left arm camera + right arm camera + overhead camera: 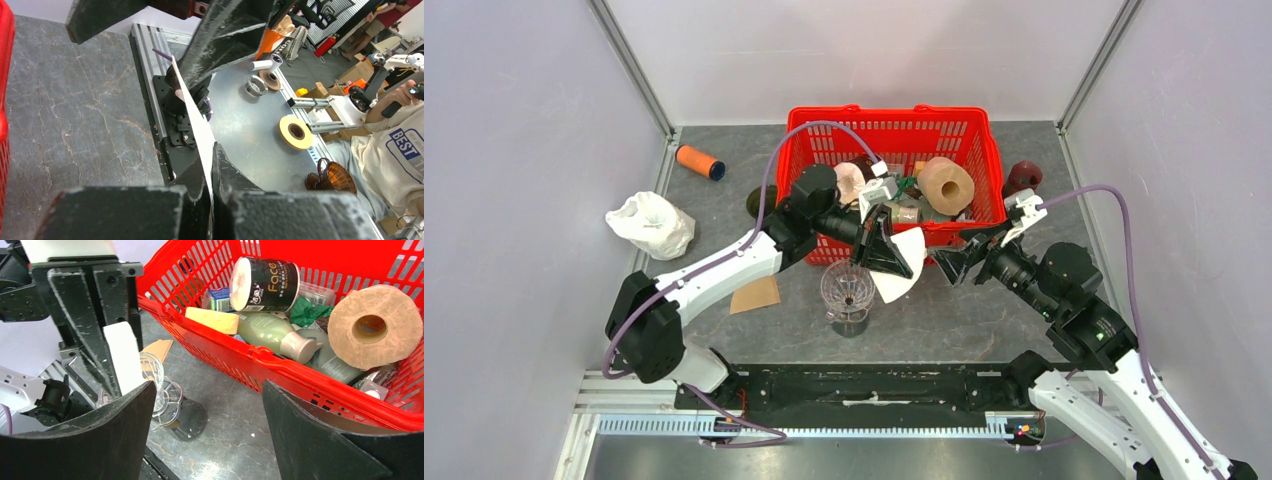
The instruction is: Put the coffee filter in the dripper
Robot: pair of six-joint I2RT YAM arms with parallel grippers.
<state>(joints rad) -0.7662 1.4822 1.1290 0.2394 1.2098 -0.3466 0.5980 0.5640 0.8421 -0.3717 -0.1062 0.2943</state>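
Observation:
My left gripper (890, 254) is shut on the white paper coffee filter (904, 264), which hangs just above and to the right of the clear glass dripper (848, 292) on the table. In the left wrist view the filter (196, 120) shows edge-on, pinched between the fingers of the left gripper (211, 152). My right gripper (951, 264) hovers to the right of the filter, open with nothing between its jaws. In the right wrist view the right gripper (207, 386) frames bare table, with the dripper (164, 396) and filter (124, 357) at its left.
A red basket (889, 117) stands behind, holding a toilet roll (946, 185), bottles and a can. An orange cylinder (700, 161), a white bag (651, 224), a brown card piece (756, 295) and a dark red object (1022, 177) lie around.

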